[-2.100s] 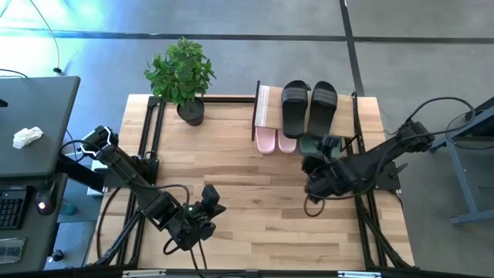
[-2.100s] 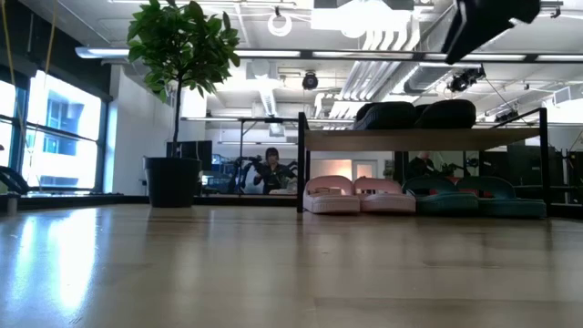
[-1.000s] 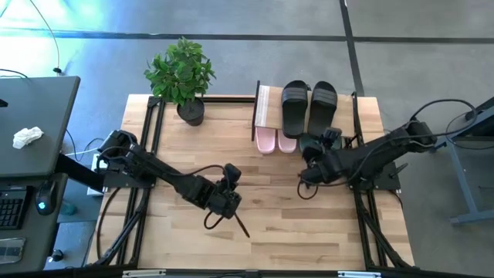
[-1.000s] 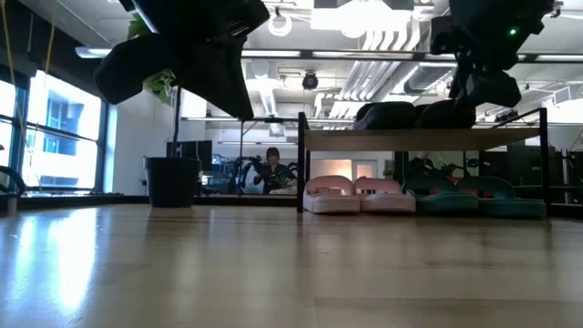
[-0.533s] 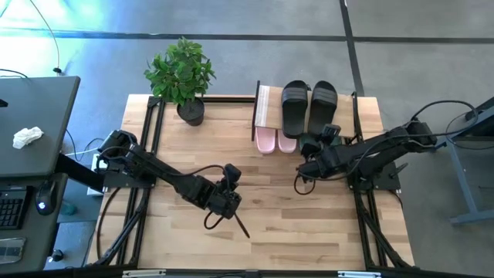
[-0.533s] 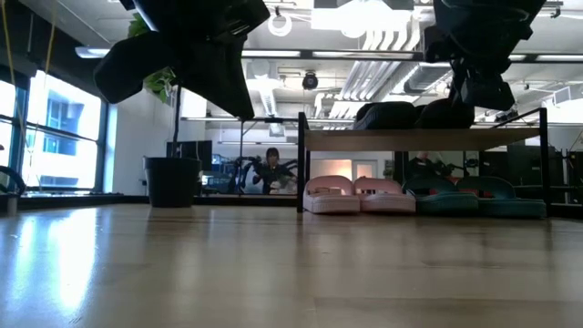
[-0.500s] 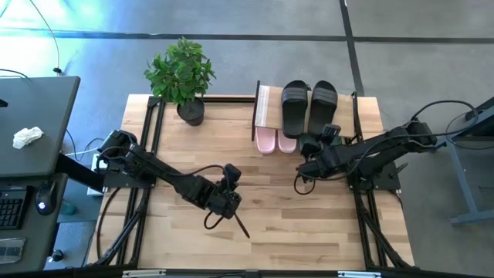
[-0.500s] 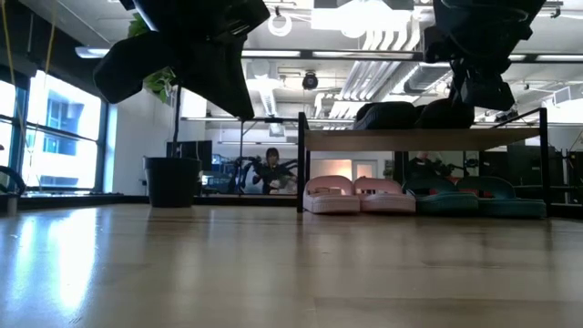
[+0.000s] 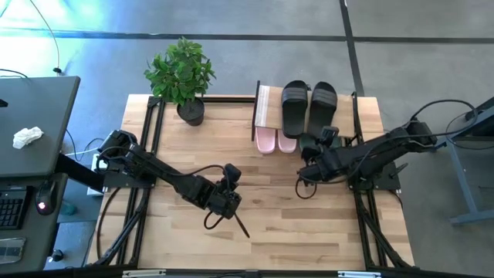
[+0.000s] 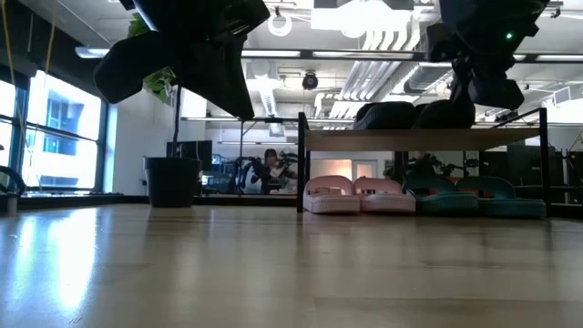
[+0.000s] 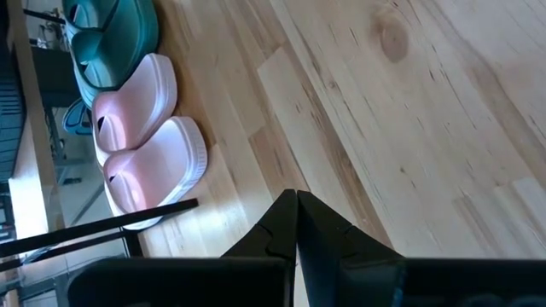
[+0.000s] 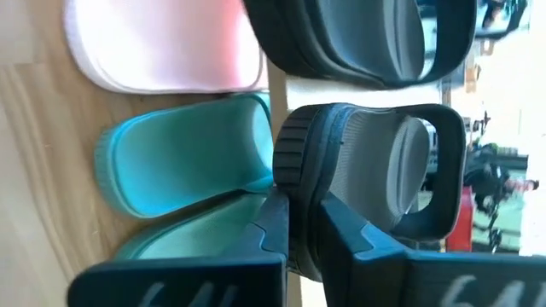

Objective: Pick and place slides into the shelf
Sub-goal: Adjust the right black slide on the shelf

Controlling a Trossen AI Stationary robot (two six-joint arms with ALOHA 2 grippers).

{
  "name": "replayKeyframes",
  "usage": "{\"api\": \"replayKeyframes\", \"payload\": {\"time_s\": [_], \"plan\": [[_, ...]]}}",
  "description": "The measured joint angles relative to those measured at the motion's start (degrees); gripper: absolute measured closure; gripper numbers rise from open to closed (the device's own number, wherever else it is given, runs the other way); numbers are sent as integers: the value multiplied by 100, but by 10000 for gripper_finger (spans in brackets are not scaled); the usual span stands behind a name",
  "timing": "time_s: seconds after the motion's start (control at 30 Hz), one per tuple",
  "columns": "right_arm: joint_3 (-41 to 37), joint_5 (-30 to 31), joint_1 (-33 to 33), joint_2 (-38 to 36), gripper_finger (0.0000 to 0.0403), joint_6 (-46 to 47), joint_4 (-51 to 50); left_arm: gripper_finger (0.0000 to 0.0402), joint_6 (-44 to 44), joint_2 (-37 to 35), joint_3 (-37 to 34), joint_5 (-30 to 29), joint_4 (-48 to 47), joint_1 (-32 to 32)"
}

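Note:
The shelf (image 9: 264, 106) stands at the table's far edge, right of centre. Two black slides (image 9: 308, 104) lie on its board. On the table under the board rest two pale pink slides (image 10: 357, 194) at the left and two teal slides (image 10: 466, 195) at the right. My right gripper (image 12: 288, 205) is shut on nothing. It hovers just in front of the shelf, at the height of the board, before the teal slides (image 12: 188, 162). My left gripper (image 11: 296, 198) is shut and holds nothing. It hangs over the bare wood at the table's middle (image 9: 241, 226).
A potted plant (image 9: 181, 77) stands at the table's far left corner. Black frame rails (image 9: 145, 154) run along both sides of the table. Bare wood lies between the two grippers and toward the near edge. A person (image 10: 271, 169) sits in the room beyond.
My right gripper has shut on nothing while staying in front of the shelf. The slides and the shelf have not moved.

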Motion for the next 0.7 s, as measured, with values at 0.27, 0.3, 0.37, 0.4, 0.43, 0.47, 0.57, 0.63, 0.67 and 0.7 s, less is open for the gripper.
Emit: {"api": "replayKeyframes", "payload": {"time_s": [0.27, 0.3, 0.37, 0.4, 0.43, 0.47, 0.57, 0.63, 0.67, 0.7], "plan": [[0, 15, 257, 2, 399, -159, 3, 401, 0, 0, 0, 0, -14, 0], [0, 17, 277, 2, 399, -159, 3, 401, 0, 0, 0, 0, -14, 0], [0, 35, 302, 2, 399, -186, 2, 401, 0, 0, 0, 0, -18, 0], [0, 46, 314, 2, 399, -237, 2, 401, 0, 0, 0, 0, -18, 0], [0, 64, 321, 2, 399, -267, 1, 401, 0, 0, 0, 0, -18, 0], [0, 97, 321, 2, 399, -269, 0, 401, 0, 0, 0, 0, -18, 0], [0, 142, 321, 2, 400, -266, 2, 401, 0, 0, 0, 0, -18, 0], [0, 144, 321, 2, 400, -264, 4, 401, 0, 0, 0, 0, -18, 0], [0, 144, 321, 2, 399, -264, 5, 401, 0, 0, 0, 0, -18, 0], [0, 144, 321, 2, 398, -256, 7, 401, 0, 0, 0, 0, -18, 0]]}}
